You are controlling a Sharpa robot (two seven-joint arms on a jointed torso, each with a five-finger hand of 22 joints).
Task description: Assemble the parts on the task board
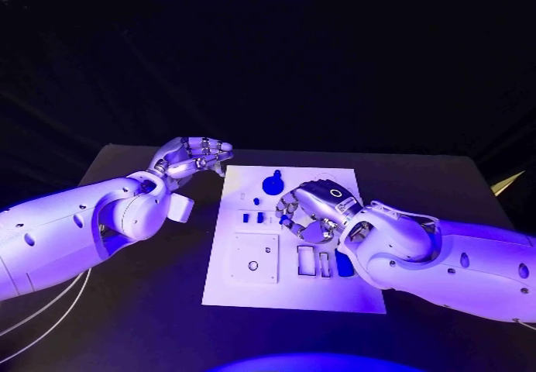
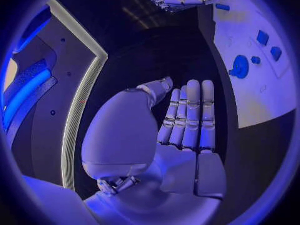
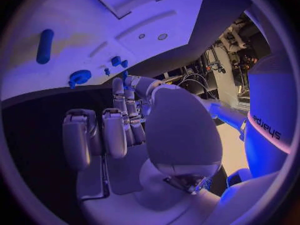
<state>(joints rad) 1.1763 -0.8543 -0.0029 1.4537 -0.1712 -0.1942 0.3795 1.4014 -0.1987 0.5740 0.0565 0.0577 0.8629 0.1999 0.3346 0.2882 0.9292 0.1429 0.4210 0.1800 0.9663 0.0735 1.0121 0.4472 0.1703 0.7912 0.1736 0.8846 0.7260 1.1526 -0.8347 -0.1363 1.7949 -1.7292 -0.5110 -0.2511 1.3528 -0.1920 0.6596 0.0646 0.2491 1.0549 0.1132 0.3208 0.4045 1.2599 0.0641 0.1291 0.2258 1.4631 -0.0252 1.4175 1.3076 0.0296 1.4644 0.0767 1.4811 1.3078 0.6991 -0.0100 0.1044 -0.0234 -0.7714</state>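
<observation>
Two smooth white arms here, glossy rounded shells with small dark dots along the casings. Each ends in a silver hand, the left hand (image 1: 192,157) and the right hand (image 1: 316,206), with segmented metallic fingers (image 2: 189,116) and a bulbous pale palm cover. Thin pale cables (image 1: 45,308) trail under the left arm.

Head camera looks down; wrist cameras close behind hands; all share task board (image 1: 335,180).

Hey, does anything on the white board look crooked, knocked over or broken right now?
Nothing stands out. The white rectangular task board lies flat on the black table, the other small blue parts sit on it, and of the silver hands, the left holds nothing and the right holds a small blue part.
</observation>
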